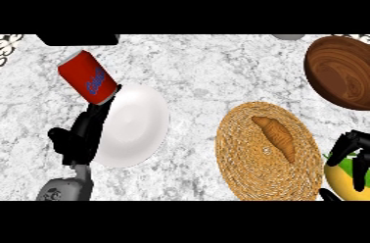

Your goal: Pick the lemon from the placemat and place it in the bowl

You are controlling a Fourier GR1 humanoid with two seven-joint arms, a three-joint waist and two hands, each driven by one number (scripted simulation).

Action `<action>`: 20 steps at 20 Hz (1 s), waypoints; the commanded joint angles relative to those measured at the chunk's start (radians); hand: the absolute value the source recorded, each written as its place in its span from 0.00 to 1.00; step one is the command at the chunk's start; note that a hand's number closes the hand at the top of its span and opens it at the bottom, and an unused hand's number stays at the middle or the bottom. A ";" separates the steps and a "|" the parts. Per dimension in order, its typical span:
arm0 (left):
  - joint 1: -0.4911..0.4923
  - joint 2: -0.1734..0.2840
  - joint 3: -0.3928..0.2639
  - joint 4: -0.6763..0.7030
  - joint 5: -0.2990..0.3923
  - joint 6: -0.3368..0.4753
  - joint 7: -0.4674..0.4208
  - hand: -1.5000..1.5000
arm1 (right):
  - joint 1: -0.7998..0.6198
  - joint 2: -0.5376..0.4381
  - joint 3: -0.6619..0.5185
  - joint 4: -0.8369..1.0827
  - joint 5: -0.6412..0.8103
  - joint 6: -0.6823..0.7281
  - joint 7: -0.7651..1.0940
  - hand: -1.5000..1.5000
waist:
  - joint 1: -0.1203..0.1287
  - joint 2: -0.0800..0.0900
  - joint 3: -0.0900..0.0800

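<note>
Lemon (345, 177), seemingly round, glossy, fingers (348, 145) around

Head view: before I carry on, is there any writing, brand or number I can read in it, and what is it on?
Red can: blue cursive lettering on its side, too blurred to read.
White plate, woven placemat, wooden bowl, croissant and lemon: no text.
No numbers or signs elsewhere.

Right hand (352, 156) partly hides the lemon (339, 176).
</note>
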 commanded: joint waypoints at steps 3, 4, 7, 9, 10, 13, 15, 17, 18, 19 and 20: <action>-0.063 0.029 0.037 0.027 0.032 -0.033 0.028 0.50 | -0.090 -0.057 -0.101 -0.232 -0.090 -0.023 0.332 1.00 | 0.007 0.003 0.000; -0.026 0.002 0.017 0.017 0.008 -0.004 -0.011 0.50 | -0.127 -0.070 -0.104 -0.256 -0.109 -0.025 0.396 1.00 | 0.011 0.003 0.000; -0.097 0.026 0.035 0.006 0.028 -0.025 0.075 0.50 | -0.280 -0.158 -0.140 -0.232 -0.158 -0.037 0.572 1.00 | 0.016 0.004 -0.001; -0.029 0.010 0.007 0.038 -0.002 -0.025 -0.020 0.50 | -0.317 -0.177 -0.178 -0.215 -0.209 -0.044 0.619 1.00 | 0.016 0.004 0.000; -0.055 0.001 0.021 0.056 -0.006 -0.003 -0.031 0.50 | -0.354 -0.176 -0.139 -0.243 -0.196 -0.070 0.690 1.00 | 0.016 0.004 0.000; 0.024 -0.030 -0.036 -0.016 -0.039 0.014 -0.032 0.50 | -0.464 -0.241 -0.188 -0.111 -0.222 -0.078 0.719 1.00 | 0.020 0.004 0.000; -0.038 -0.013 0.000 0.043 -0.007 -0.010 -0.022 0.50 | -0.546 -0.290 -0.187 0.082 -0.139 -0.068 0.626 1.00 | 0.028 0.008 0.000; -0.042 -0.007 0.005 0.042 -0.003 -0.016 0.003 0.50 | -0.596 -0.314 -0.190 0.130 -0.161 -0.065 0.657 1.00 | 0.024 0.006 0.001; 0.008 -0.028 -0.028 0.005 -0.015 -0.011 -0.032 0.50 | -0.612 -0.272 -0.148 0.227 -0.100 -0.092 0.567 1.00 | 0.034 0.008 0.001; -0.061 -0.030 -0.015 0.085 -0.026 -0.001 -0.034 0.50 | -0.637 -0.278 -0.109 0.203 -0.087 -0.101 0.635 1.00 | 0.024 0.007 0.000; -0.012 -0.045 -0.037 -0.027 -0.023 0.013 0.026 0.50 | -0.660 -0.325 -0.142 0.277 -0.086 -0.067 0.592 1.00 | 0.030 0.006 0.001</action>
